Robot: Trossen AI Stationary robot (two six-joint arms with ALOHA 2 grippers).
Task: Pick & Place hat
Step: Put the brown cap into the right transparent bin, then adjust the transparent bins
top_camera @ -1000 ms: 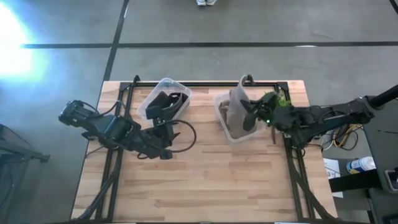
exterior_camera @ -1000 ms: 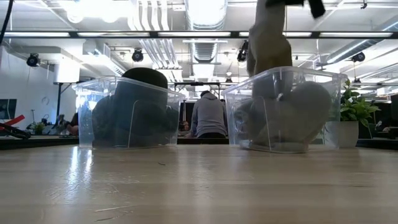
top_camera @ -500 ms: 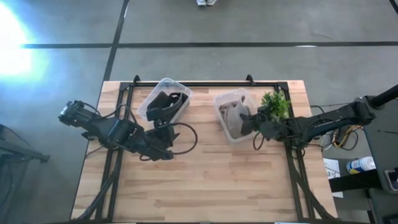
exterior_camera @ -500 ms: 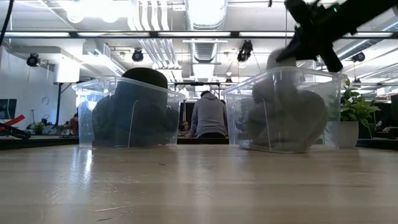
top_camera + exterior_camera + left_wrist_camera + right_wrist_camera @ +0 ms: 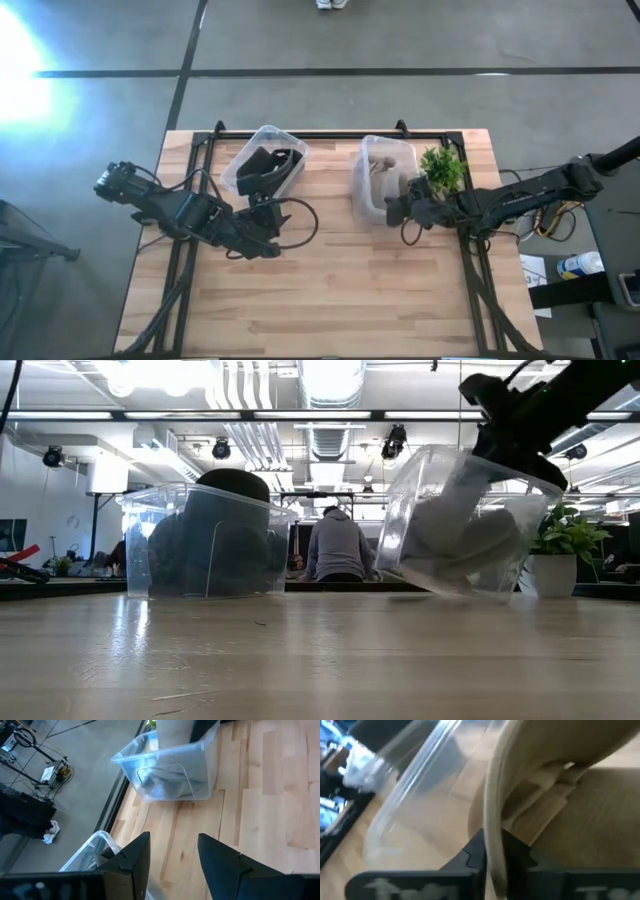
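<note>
A clear bin (image 5: 385, 180) of tan hats sits far right on the table. In the low view the bin (image 5: 470, 525) is tipped, with its left bottom edge off the wood. My right gripper (image 5: 392, 207) is at the bin's near right corner, shut on a tan hat (image 5: 560, 800). Far left, a second clear bin (image 5: 265, 165) holds dark hats (image 5: 215, 535). My left gripper (image 5: 268, 248) hovers open over bare wood near that bin, fingers apart (image 5: 172, 840). My right gripper pinches the tan hat's curved brim edge (image 5: 493, 830) between its two fingers. It comes slanting down from the table's right, over the bin's right rim (image 5: 545, 478). The hat's body lies inside the tipped bin. Whether the fingers also touch the bin wall, I cannot tell.
A potted green plant (image 5: 442, 170) stands right beside the tan-hat bin, close to my right arm. A black frame rail (image 5: 330, 135) runs along the table's far edge. Bare wood (image 5: 330, 290) fills the table's near half. A person sits in the room beyond (image 5: 338, 545).
My right gripper came down from high above the bin, carrying the tan hat into it, and moved slightly toward the table's near edge. The hat went from hanging tall above the bin to lying inside. The bin then tipped, its left bottom edge lifting, and shifted slightly.
</note>
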